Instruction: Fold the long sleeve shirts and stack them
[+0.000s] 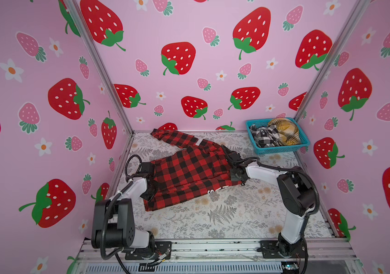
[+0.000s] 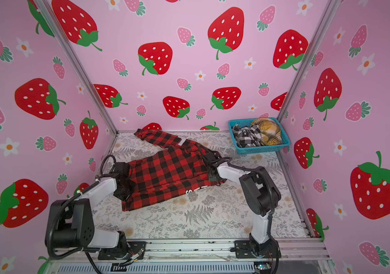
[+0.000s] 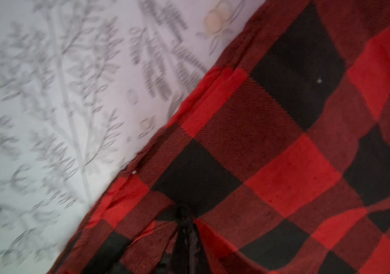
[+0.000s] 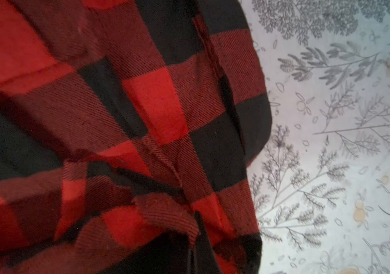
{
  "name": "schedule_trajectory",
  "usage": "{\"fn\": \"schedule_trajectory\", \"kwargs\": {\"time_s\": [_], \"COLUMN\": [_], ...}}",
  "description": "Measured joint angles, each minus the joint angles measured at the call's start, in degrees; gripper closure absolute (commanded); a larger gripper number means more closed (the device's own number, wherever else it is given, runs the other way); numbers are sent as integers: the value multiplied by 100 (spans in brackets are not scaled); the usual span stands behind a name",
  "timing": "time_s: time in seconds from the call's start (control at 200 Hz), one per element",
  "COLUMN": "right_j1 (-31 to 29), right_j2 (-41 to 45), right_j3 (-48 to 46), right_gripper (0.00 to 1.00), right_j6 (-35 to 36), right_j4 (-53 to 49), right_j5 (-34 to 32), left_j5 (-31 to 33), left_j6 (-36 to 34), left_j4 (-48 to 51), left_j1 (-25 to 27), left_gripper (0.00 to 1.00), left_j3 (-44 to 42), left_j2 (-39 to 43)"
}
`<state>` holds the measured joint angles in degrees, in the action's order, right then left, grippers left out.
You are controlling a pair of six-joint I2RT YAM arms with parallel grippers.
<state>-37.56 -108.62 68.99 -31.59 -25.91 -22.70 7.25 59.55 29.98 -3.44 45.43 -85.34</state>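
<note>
Red-black check shirt: my left claw & right claw clenched on its left/right edges, prob. to keep it taut for folding.

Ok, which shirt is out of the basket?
The red-and-black check shirt, spread on the table; the black-and-white shirt and mustard shirt sit bunched in the teal basket.

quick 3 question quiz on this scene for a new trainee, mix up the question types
1. True or false: the red shirt lies in the basket.
2. How many shirts are in the basket?
3. The left end effector and right end effector are: A open in the air, B shut on the red shirt, C inside the basket.

Key
1. False, it lies outside the basket.
2. Two: the check shirt and the yellow shirt.
3. B
</note>
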Motion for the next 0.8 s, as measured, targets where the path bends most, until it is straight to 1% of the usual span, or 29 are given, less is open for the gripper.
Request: {"fn": "schedule_trajectory", "kwargs": {"time_s": [0.13, 0.26, 0.33, 0.405, 0.49, 0.545, 0.59, 0.695, 0.74, 0.8], "right_j1": [42, 199, 302, 380, 426, 431, 424, 378, 354, 326], "right_j2": [-114, -92, -94, -94, -83, -4, 170, 855, 1165, 1502], "right_j3": [37, 42, 131, 372, 616, 612, 481, -46, -306, -680], "right_gripper": [100, 100, 100, 100, 100, 100, 100, 100, 100, 100], "right_j6": [-140, -245, -278, -286, -284, -278, -247, -142, -111, -92], "right_j4": [-94, -103, -129, -192, -162, -83, 2, 76, 98, 105], "right_j5": [-44, 20, 46, 35, 17, 61, 136, 348, 448, 546], "left_j5": [11, -192, -350, -439, -476, -470, -470, -448, -431, -442], "left_j6": [-173, -413, -490, -546, -575, -579, -577, -560, -529, -439], "left_j4": [-254, -450, -555, -595, -553, -472, -396, -98, 17, 168], "left_j1": [-13, -4, 0, -9, -63, -105, -116, -118, -120, -122], "left_gripper": [100, 100, 100, 100, 100, 100, 100, 100, 100, 100], "left_j3": [855, 2142, 2638, 2883, 2903, 2789, 2597, 1823, 1340, 640], "left_j2": [-1064, -2096, -2387, -2361, -1947, -1467, -920, 555, 1169, 1790]}}
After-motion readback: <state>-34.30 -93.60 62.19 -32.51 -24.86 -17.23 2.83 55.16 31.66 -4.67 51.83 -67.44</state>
